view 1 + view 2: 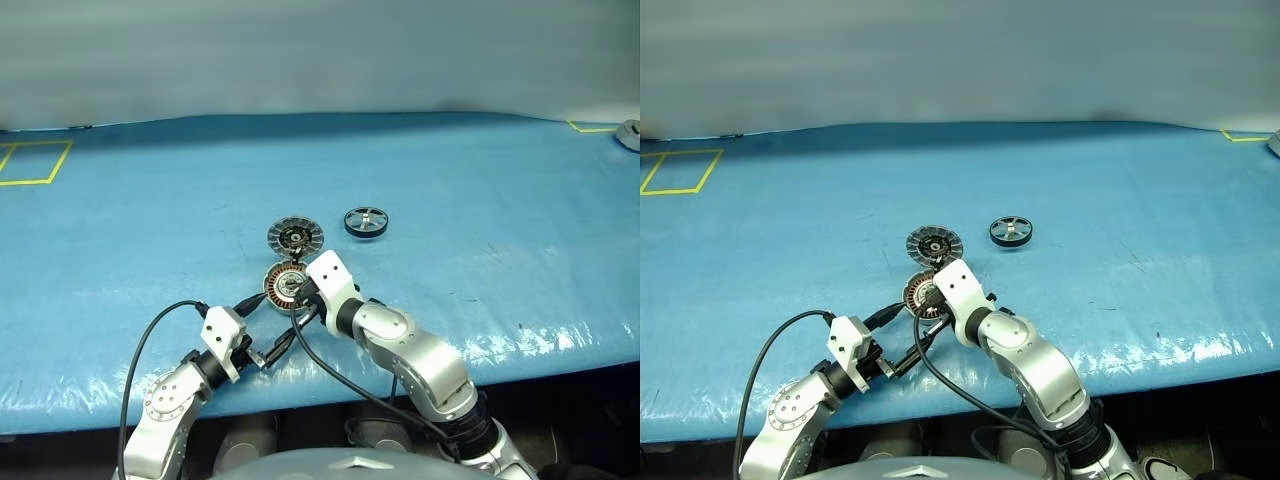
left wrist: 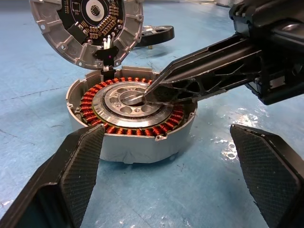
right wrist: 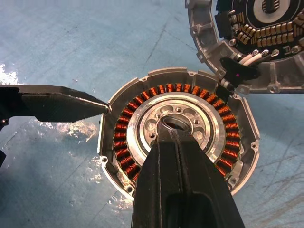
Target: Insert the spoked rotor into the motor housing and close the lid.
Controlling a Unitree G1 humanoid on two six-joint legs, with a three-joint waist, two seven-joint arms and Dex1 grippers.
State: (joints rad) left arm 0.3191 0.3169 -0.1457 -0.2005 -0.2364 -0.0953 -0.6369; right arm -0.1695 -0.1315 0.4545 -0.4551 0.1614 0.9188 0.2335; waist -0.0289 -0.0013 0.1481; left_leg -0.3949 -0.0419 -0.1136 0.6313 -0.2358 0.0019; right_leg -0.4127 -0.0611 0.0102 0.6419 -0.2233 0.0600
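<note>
Altogether one spoked rotor (image 1: pixel 366 222), one motor housing (image 2: pixel 130 118), one lid (image 2: pixel 85 28).

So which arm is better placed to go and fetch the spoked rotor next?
Probably the right. The spoked rotor lies on the robot's right side of the open motor housing, and the right gripper, jaws shut over the housing's centre, is nearer. The left gripper sits open, further back.
</note>
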